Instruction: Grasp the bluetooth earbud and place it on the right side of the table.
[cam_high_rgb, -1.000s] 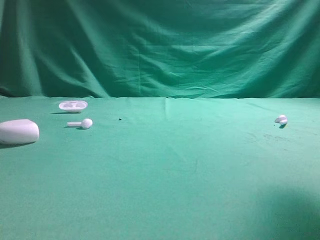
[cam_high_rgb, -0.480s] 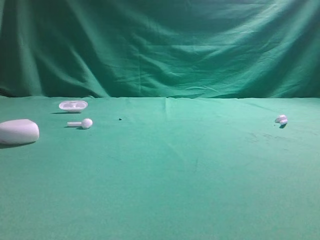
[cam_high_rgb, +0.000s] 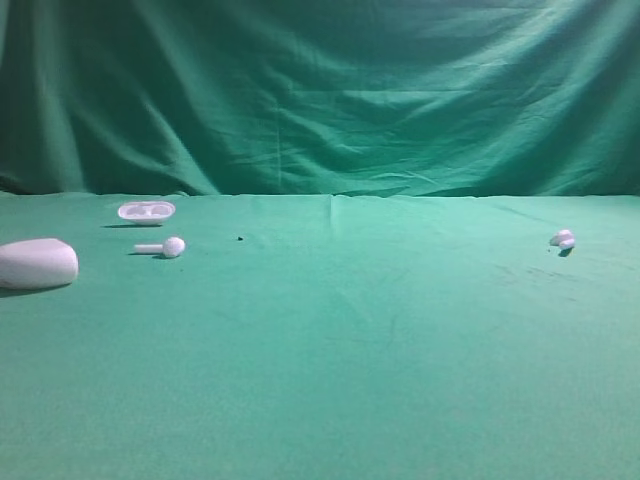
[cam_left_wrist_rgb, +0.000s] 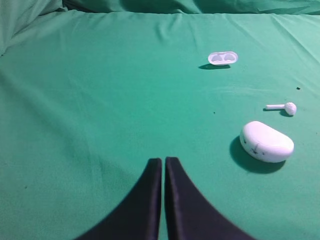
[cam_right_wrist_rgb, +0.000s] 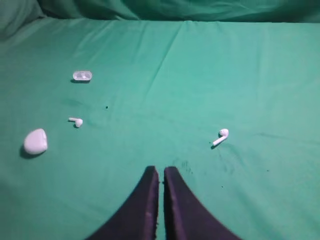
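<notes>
The green table (cam_high_rgb: 330, 340) carries a white oval case (cam_high_rgb: 37, 263) and shallow tray (cam_high_rgb: 146, 211) at left. Both hands, left (cam_left_wrist_rgb: 163, 162) and right (cam_right_wrist_rgb: 159, 171), are closed, empty. The bluetooth earbud (cam_high_rgb: 563, 239) lies far right, another earbud (cam_high_rgb: 162, 247) left.

White bluetooth earbud (cam_high_rgb: 563, 239), green table (cam_high_rgb: 350, 380), black tools.

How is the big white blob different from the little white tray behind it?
The oval case is a closed, rounded lump, while the tray is shallow and open, with two hollows showing. The oval case looks bigger and thicker than the flat tray. The case lies nearer the front of the table, and the tray sits farther back towards the backdrop. Both are white, oval, and rest on the green cloth.
</notes>
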